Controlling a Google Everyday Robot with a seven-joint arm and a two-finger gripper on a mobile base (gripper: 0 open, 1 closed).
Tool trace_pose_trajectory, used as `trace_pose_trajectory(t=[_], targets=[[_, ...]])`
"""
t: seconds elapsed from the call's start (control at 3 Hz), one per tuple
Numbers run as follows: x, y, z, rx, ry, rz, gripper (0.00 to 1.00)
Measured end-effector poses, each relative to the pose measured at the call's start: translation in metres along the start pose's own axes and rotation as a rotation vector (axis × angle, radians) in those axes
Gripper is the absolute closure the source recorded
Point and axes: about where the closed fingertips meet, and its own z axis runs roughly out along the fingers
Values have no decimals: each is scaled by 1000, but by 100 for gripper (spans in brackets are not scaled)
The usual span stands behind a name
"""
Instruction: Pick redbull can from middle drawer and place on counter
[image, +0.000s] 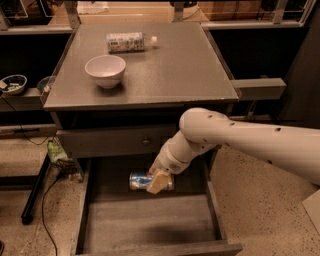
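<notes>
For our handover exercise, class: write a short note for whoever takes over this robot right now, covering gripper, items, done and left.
The gripper is rising from the open drawer, fingers shut on the can, which lies sideways.
The counter holds a bowl and a bottle; the can is not there yet.
Done: can grasped.
Left: raise it clear of the drawer, set it on the counter, release.

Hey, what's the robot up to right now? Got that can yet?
Gripper rising over the middle drawer, shut on the redbull can. Can lying sideways, not yet on the counter. White bowl and bottle on counter's left and back.
</notes>
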Motion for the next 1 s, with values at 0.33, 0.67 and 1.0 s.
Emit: trace_pose_trajectory(t=[0.33, 0.67, 1.0], targets=[[-24, -2, -43, 70, 16, -18, 100], [-57, 12, -114, 187, 70, -51, 100], [-71, 16, -153, 251, 95, -61, 100]])
